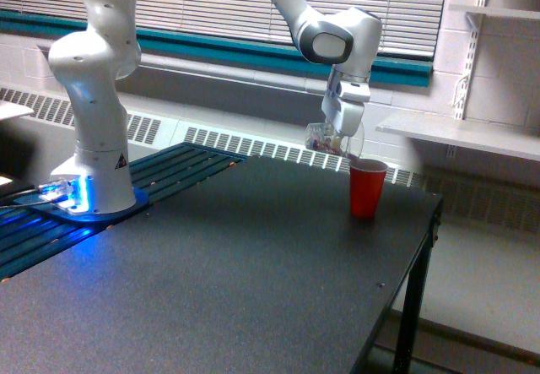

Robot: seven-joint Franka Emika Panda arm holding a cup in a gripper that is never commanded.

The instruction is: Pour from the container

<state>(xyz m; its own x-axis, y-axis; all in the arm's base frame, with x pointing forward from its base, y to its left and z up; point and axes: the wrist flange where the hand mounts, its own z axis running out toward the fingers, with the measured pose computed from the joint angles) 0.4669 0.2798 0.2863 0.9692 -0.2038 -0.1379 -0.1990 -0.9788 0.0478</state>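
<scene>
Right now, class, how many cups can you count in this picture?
2. A red cup stands on the black table near its far right corner; a clear container is held tilted in the hand, above-left of it.

we see the white arm (291,7) reaching from its base (93,192) on the exterior view's left across to the far side of the dark table (228,281). its gripper (340,129) is closed around the container (325,140), a small clear cup with brownish and reddish bits inside, held tilted in the air. the container sits just beside and slightly above the rim of the red cup (367,188), on the exterior view's left of it; we cannot tell whether they touch. the red cup stands upright near the table's far right corner. blue light glows at the base. behind run a radiator (253,146), window blinds (211,2) and a wall shelf (460,133).
</scene>
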